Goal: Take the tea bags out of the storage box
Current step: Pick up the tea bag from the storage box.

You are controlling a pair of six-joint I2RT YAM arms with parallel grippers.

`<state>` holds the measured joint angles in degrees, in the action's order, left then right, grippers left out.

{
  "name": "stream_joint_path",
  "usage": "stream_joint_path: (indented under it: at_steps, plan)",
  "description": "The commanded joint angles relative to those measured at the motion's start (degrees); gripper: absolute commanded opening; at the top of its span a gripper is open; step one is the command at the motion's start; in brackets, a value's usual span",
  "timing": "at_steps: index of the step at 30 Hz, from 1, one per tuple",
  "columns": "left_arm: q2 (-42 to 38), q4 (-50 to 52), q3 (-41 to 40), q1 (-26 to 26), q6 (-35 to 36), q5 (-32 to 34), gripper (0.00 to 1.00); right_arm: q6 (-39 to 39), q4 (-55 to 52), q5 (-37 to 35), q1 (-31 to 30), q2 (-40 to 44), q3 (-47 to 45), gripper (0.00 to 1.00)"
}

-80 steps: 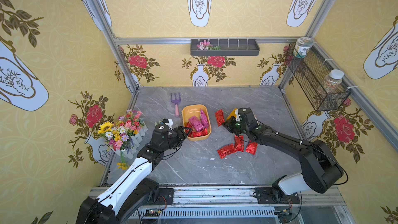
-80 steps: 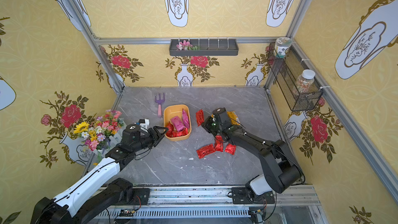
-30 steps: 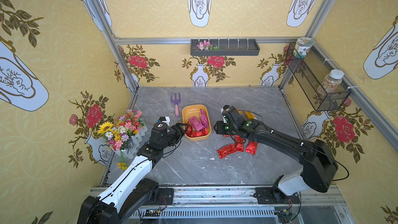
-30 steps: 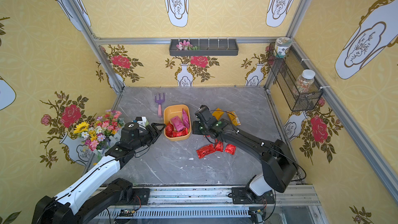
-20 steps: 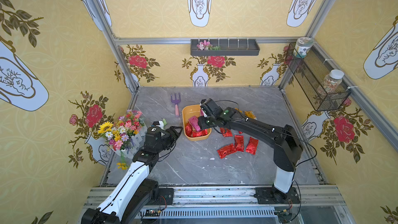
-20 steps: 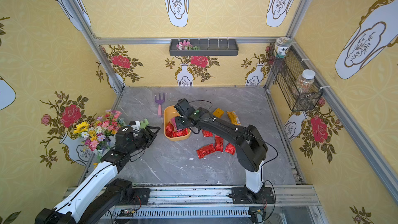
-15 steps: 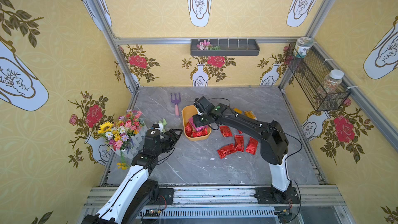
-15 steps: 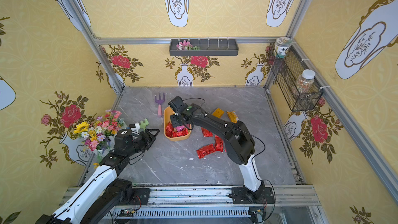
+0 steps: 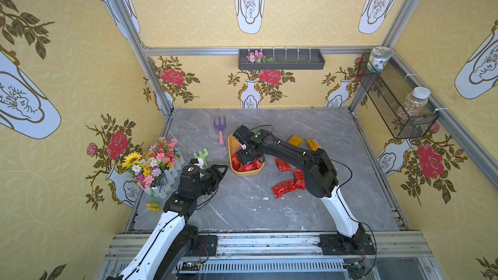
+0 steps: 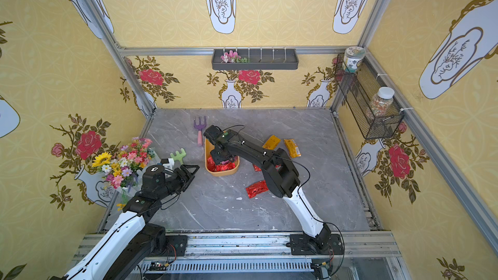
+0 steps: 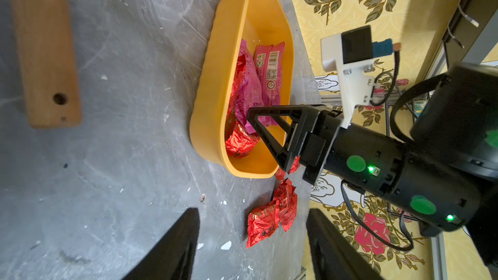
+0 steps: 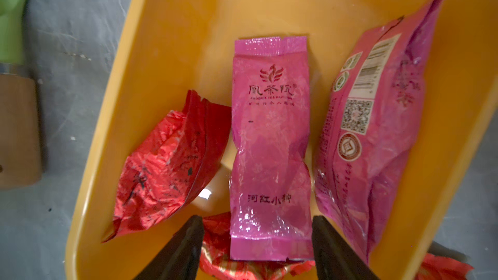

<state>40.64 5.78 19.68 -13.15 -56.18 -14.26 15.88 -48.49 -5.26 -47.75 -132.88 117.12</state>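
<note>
Yellow storage box (image 12: 172, 36) | right tool (image 12: 257, 220) moved in, astride pink sachet (image 12: 269, 144)

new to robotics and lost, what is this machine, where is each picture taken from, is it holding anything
Two arms at a grey table each end in a two-fingered gripper. Two pictures look down from overhead; two come from wrist cameras. The right gripper hangs open inside the yellow-orange storage box, fingers either side of a magenta tea bag, not gripping it. The left gripper hangs open, empty. Red tea bags and two orange-yellow tea bags lie outside on the table, near a purple toy fork, a green toy rake and flowers.
</note>
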Motion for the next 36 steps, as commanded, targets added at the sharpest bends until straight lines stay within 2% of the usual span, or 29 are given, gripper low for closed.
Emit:
stream_joint_path:
  at_steps: [1,15,26,36]
  plan:
    - [0.1,-0.6,-0.2,0.0,-0.2,-0.7,0.69,-1.5,-1.5,-1.9,0.0,-1.5,1.7,0.69]
    - [0.4,-0.9,-0.1,0.0,-0.5,-0.9,0.69,-0.6,-1.8,-2.1,0.8,-6.6,6.2,0.7]
    - [0.4,-1.1,0.2,0.0,-0.7,-1.2,0.68,0.2,-1.3,-1.0,0.7,-6.8,6.2,0.54]
    - [1.5,-1.2,2.5,-0.1,0.0,-1.9,0.67,0.6,-0.5,-0.2,0.6,-1.8,5.3,0.5]
